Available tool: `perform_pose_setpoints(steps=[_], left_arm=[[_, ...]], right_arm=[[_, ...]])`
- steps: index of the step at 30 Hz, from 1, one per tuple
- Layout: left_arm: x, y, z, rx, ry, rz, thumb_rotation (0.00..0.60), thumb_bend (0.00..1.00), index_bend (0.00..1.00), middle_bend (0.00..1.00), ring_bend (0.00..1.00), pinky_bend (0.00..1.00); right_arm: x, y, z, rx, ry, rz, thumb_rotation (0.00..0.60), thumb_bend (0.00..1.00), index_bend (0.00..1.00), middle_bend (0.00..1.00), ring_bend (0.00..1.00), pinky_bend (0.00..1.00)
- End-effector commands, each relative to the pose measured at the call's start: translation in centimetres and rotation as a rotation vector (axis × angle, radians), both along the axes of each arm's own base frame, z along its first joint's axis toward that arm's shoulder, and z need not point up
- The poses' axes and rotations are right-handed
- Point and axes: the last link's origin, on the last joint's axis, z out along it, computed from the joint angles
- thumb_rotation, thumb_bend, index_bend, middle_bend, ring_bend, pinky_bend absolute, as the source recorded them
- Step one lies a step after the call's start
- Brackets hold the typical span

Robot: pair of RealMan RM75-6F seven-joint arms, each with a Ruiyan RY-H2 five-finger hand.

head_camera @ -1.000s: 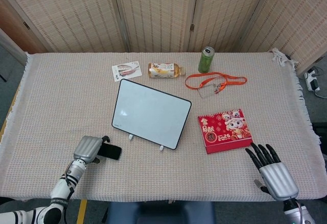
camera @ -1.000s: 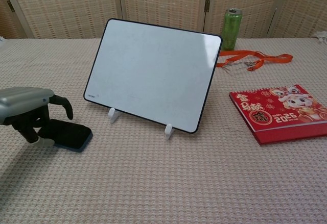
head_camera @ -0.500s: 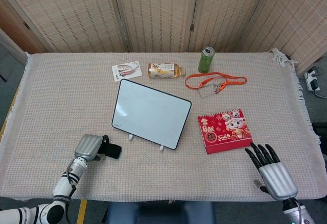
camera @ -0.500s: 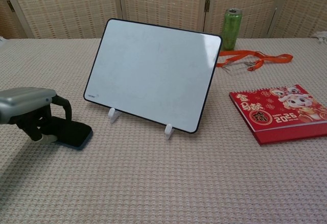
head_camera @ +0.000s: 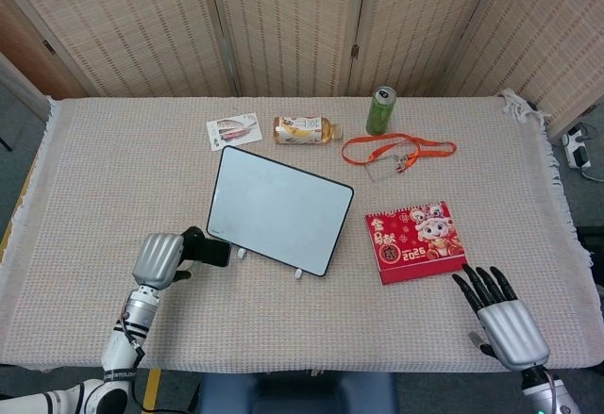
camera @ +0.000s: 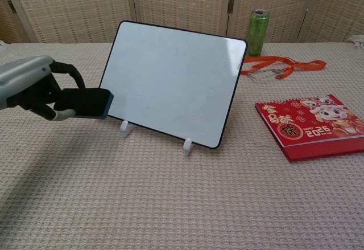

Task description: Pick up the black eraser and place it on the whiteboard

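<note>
My left hand (head_camera: 160,259) (camera: 31,87) grips the black eraser (head_camera: 212,251) (camera: 86,103) and holds it in the air, just left of the whiteboard's lower left corner. The whiteboard (head_camera: 278,209) (camera: 170,82) is white with a black rim and leans back on two small white feet in the middle of the table. My right hand (head_camera: 502,318) hovers near the table's front right edge, fingers spread and holding nothing; it shows only in the head view.
A red calendar (head_camera: 415,241) (camera: 310,126) lies right of the whiteboard. Behind it are an orange lanyard (head_camera: 396,150) (camera: 281,66), a green can (head_camera: 381,110) (camera: 257,32), a lying bottle (head_camera: 304,130) and a card (head_camera: 234,130). Woven screens stand behind the table.
My left hand closed on the eraser, lifted it off the tablecloth and carried it up and toward the whiteboard's lower left corner. The right hand has not moved.
</note>
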Motion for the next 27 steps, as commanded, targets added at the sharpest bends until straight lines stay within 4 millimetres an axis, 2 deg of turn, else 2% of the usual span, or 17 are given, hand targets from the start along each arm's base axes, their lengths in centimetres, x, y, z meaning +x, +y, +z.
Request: perform_pose_setpoints(steps=[1,11,27], left_arm=[[1.4,0.6,-0.3,0.078,-0.085,-0.018,0.600,0.49,0.68,1.00,1.00,1.00],[4.6,4.1,-3.2,0.174,-0.092,-0.047,0.600,0.50,0.69,1.00,1.00,1.00],[5.4,5.9,-6.8,0.267,-0.035,-0.069,0.600,0.50,0.69,1.00,1.00,1.00]], right_arm=[[0.0,0.0,0.1,-0.001,-0.001,-0.002,0.600,0.26,0.00,0.00,0.00,0.00],[0.2,0.5,1.3,-0.031,-0.039,0.015,0.600,0.26,0.00,0.00,0.00,0.00],[0.2,0.7,1.9,-0.041,-0.052,0.013,0.600,0.26,0.00,0.00,0.00,0.00]])
